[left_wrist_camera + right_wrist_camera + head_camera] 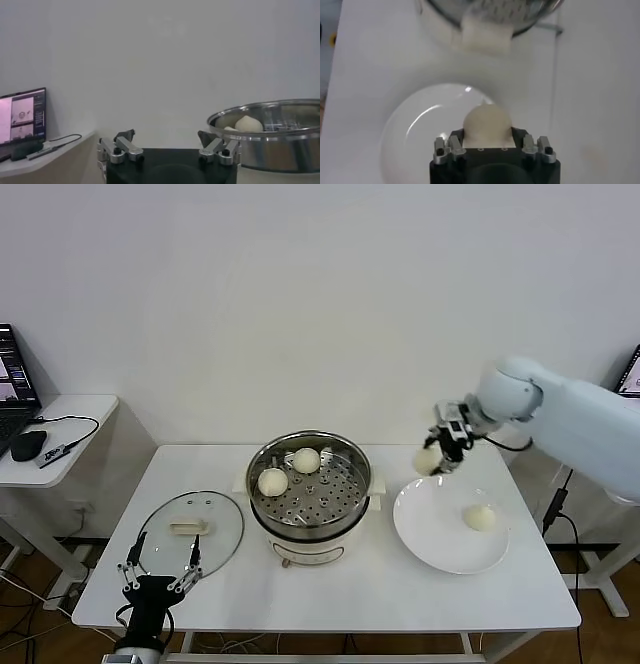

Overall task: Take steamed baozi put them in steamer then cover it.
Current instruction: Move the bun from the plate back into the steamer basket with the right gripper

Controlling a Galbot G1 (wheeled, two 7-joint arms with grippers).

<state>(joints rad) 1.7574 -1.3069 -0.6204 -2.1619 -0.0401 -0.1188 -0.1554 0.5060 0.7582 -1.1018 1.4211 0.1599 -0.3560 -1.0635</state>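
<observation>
Cream bun held in air by right gripper, two already in steamer

Cream-white baozi [429, 459] sits clamped between the right gripper [440, 460] fingers; in the right wrist view the bun [487, 124] fills the gap between both fingers and bulges out past the tips. Gripper is closed on it, raised off the table, above the far-left rim of the white plate [430, 534], btwn plate and steamer. Right arm reaches in from the robot's right side, forearm angled down and inward, wrist bent twd the table.

One more baozi [480, 517] lies on the plate, right of centre, well apart from the held one.

Steamer [310, 529] stands mid-table just left of the plate, w/ shiny perforated tray uncovered. Two baozi rest on the tray: one at the left [273, 481], one at the far side [306, 460], near each other but not touching. Left wrist view shows the steel rim [270, 135] and one bun [248, 123] peeking over it.

Cover [190, 529], clear glass w/ cream handle, lies flat on the table left of the steamer, near the front-left corner.

Left gripper [158, 576] hangs high at the front-left table edge, just in front of the cover, fingers spread wide, holding nothing.

White table [350, 594] carries it all. Side desk w/ laptop [15, 379] and mouse [28, 445] stands further left.
</observation>
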